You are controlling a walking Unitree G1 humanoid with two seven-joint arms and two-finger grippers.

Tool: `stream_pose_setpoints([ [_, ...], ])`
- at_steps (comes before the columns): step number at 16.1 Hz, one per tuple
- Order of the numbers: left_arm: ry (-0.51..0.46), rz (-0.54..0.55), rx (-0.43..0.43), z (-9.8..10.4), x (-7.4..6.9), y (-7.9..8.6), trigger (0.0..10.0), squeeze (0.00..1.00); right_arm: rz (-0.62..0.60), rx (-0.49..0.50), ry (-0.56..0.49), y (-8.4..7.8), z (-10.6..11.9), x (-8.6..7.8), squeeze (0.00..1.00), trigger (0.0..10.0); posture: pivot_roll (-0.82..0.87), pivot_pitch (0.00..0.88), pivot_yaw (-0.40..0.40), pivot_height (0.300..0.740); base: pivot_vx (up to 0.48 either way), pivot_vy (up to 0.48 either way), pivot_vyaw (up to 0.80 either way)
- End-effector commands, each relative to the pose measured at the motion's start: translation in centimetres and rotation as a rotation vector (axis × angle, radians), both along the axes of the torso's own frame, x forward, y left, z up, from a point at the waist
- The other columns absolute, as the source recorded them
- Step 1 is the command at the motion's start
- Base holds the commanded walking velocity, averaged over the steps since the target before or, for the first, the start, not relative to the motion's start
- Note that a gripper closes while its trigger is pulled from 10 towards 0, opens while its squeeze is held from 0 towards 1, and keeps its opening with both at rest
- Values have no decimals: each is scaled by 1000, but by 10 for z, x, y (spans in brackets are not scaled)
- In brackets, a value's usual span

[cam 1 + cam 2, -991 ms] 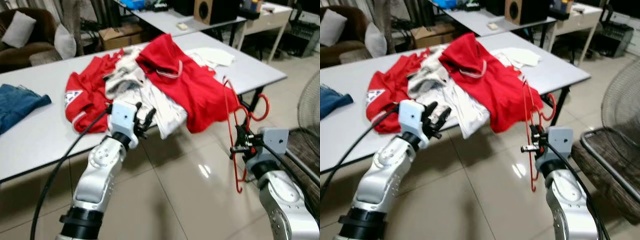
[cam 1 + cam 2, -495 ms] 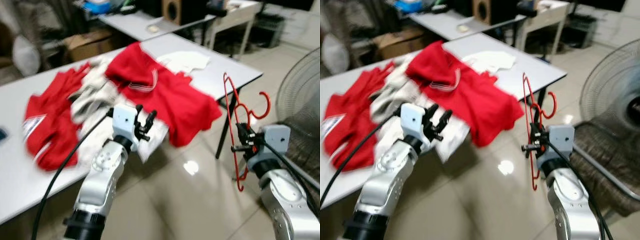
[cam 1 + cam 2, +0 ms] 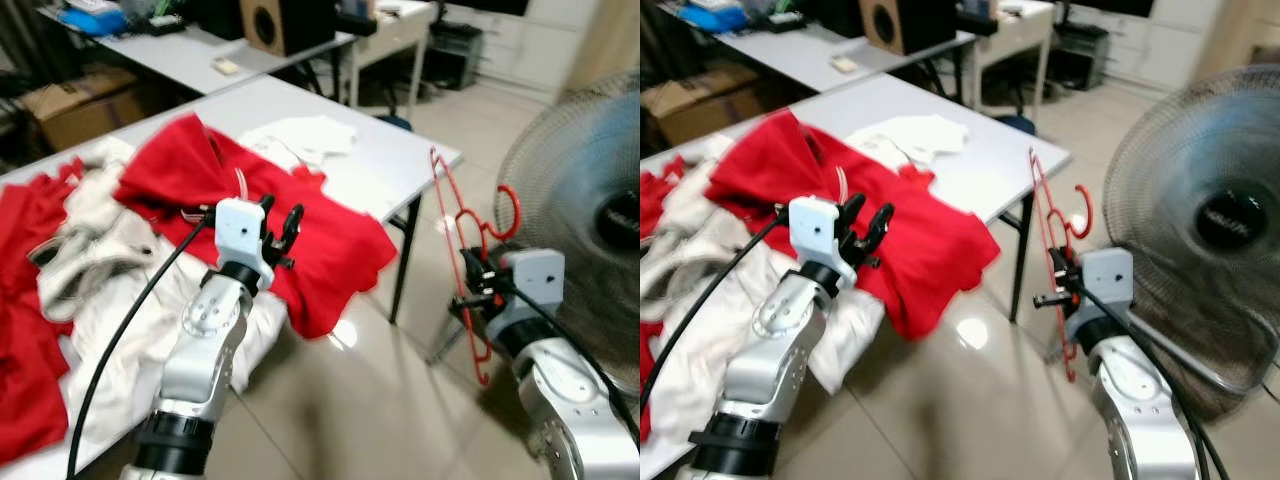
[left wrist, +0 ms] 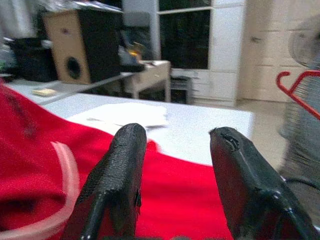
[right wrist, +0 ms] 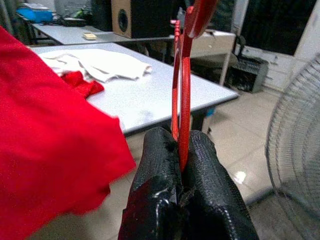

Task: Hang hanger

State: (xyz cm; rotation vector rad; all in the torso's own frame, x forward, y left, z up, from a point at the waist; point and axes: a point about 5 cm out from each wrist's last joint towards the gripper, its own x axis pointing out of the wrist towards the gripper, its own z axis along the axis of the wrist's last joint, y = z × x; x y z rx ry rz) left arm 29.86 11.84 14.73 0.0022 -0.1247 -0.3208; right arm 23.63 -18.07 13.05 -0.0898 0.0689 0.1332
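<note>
A red wire hanger (image 3: 455, 235) stands upright in my right gripper (image 3: 468, 290), which is shut on its shoulder; the right wrist view shows the wire (image 5: 181, 100) pinched between the black fingers (image 5: 155, 195). The hook (image 3: 506, 205) points toward a standing fan. My left gripper (image 3: 279, 228) is open and empty, raised over the red garment (image 3: 250, 200) on the grey table (image 3: 400, 160); its fingers (image 4: 120, 175) stand apart in the left wrist view.
A heap of red and white clothes (image 3: 90, 270) covers the table's left part, with a white cloth (image 3: 300, 135) further back. A large fan (image 3: 580, 220) stands close on the right. Behind are more tables and a speaker (image 3: 275, 22). Tiled floor (image 3: 360, 400) lies between.
The camera has turned right: the table and clothes slid left and the fan came into view. Both arms keep their pose, the hanger still held upright.
</note>
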Motion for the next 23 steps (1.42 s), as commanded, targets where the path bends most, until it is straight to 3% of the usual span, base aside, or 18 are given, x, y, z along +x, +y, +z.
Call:
stream_pose_setpoints([
  [1, -5, 53, 12, 0, 2, 12, 10000, 0, 25, 8, -16, 8, 5, 1, 0, 10000, -229, 0, 28, 740, 435, 0, 438],
  [4, -45, 81, 7, 6, 4, 15, 10000, 0, 52, -8, -35, 9, 8, 3, 0, 10000, -226, 0, 25, 740, 442, 0, 800],
  [6, -29, -8, -13, 6, 1, 9, 10000, 0, 40, 37, -50, 10, 8, 2, 0, 10000, -224, 0, 24, 740, 201, 0, 0],
  [8, -21, -32, 20, 3, 2, 7, 10000, 0, 44, 32, -49, 11, 8, 3, 0, 10000, -224, 0, 23, 740, 0, 0, 0],
  [9, -40, -41, 31, 5, 4, 10, 10000, 1000, 44, 31, -51, 11, 8, 3, 0, 10000, -224, 0, 23, 740, 0, 0, 0],
  [10, -98, -78, 174, 10, 8, 14, 10000, 1000, 41, 29, -54, 10, 9, 4, 0, 10000, -223, 0, 23, 740, 0, 0, 0],
  [11, -107, -89, 215, 10, 8, 14, 10000, 1000, 40, 28, -55, 10, 9, 4, 0, 10000, -223, 0, 23, 740, 0, 0, 0],
  [12, -127, -134, 363, 11, 13, 17, 10000, 1000, 33, 27, -58, 8, 9, 4, 0, 10000, -223, 0, 22, 740, 0, 0, 0],
  [14, -119, -144, 476, 13, 20, 22, 10000, 1000, 28, 25, -60, 7, 9, 5, 0, 10000, -224, 0, 23, 740, 0, 0, 0],
  [15, -103, -190, 520, 12, 23, 22, 10000, 165, 27, 23, -60, 6, 9, 5, 0, 10000, -226, 0, 25, 740, 0, 0, 0],
  [16, -95, -215, 542, 12, 24, 23, 10000, 0, 26, 23, -60, 6, 9, 5, 0, 10000, -226, 0, 25, 740, 0, 0, 0],
  [19, -93, -305, 764, 8, 26, 30, 10000, 0, 19, 19, -59, 4, 9, 4, 0, 10000, -226, 0, 25, 740, 0, 0, 0],
  [23, -83, -382, 835, 9, 25, 31, 10000, 0, -4, 10, -60, -2, 9, 6, 0, 10000, -221, 0, 36, 740, 0, 0, 0],
])
